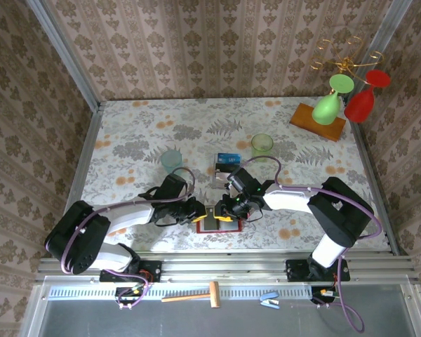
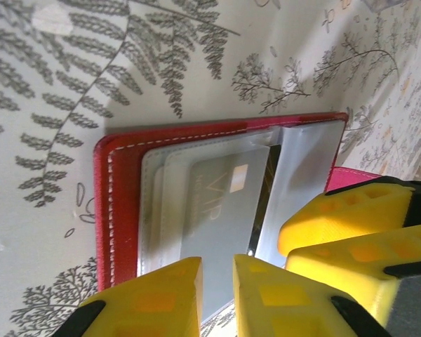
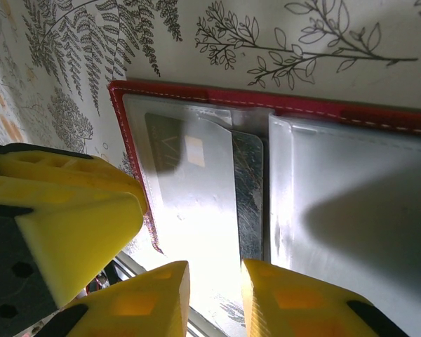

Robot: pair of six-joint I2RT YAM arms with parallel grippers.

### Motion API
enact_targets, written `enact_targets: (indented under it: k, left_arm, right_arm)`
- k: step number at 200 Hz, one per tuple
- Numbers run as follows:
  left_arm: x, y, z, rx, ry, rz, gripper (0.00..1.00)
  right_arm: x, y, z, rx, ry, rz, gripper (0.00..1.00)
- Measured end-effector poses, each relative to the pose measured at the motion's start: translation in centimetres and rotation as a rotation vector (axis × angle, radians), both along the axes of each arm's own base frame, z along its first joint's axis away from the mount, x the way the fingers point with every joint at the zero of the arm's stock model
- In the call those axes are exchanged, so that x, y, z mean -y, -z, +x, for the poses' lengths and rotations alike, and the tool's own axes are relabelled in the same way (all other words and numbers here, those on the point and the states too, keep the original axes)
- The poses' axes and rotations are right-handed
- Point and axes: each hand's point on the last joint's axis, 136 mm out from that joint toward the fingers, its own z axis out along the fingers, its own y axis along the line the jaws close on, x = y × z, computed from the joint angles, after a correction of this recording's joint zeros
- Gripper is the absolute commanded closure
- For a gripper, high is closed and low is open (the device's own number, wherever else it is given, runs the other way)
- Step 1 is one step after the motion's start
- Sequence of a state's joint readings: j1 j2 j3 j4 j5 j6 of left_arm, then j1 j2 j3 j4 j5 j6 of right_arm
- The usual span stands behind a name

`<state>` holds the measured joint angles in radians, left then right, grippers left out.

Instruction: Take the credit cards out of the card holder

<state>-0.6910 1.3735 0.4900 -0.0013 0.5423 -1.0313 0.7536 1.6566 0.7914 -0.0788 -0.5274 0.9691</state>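
Observation:
The red card holder (image 1: 217,225) lies open and flat near the table's front edge, its grey and clear sleeves facing up (image 2: 119,210) (image 3: 266,98). A pale card with a chip (image 2: 224,210) (image 3: 189,196) sits in a sleeve, and its near end reaches out between the fingertips. A dark card edge (image 3: 249,196) (image 2: 266,189) shows beside it. My left gripper (image 1: 205,210) (image 2: 217,281) hovers over the holder from the left, its jaws slightly apart. My right gripper (image 1: 229,206) (image 3: 215,288) comes from the right, open, its tips over the same card. The two grippers almost touch.
Behind the holder stand a pale blue cup (image 1: 172,161), a clear box with a blue item (image 1: 226,160) and a green cup (image 1: 262,145). A wooden stand (image 1: 318,118) at the back right carries green and red glasses. The table's front edge is just beside the holder.

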Motion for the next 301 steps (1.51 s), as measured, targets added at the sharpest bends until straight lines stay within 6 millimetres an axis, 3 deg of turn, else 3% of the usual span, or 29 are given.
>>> enact_targets:
  k: [82,187,301]
  left_arm:
    - [-0.6,0.9,-0.6,-0.021,0.0,0.031,0.8]
    - [-0.7,0.9,-0.5,-0.019,-0.001,0.033,0.8]
    - [-1.0,0.1,-0.6,-0.008,-0.003,0.045,0.8]
  right_arm:
    - [-0.7,-0.4,0.6,0.018,0.006,0.035,0.7]
    - [-0.5,1.2,0.0,-0.018,-0.004,-0.003,0.7]
    - [-0.2,-0.9,0.9,0.043,-0.015,-0.041,0.69]
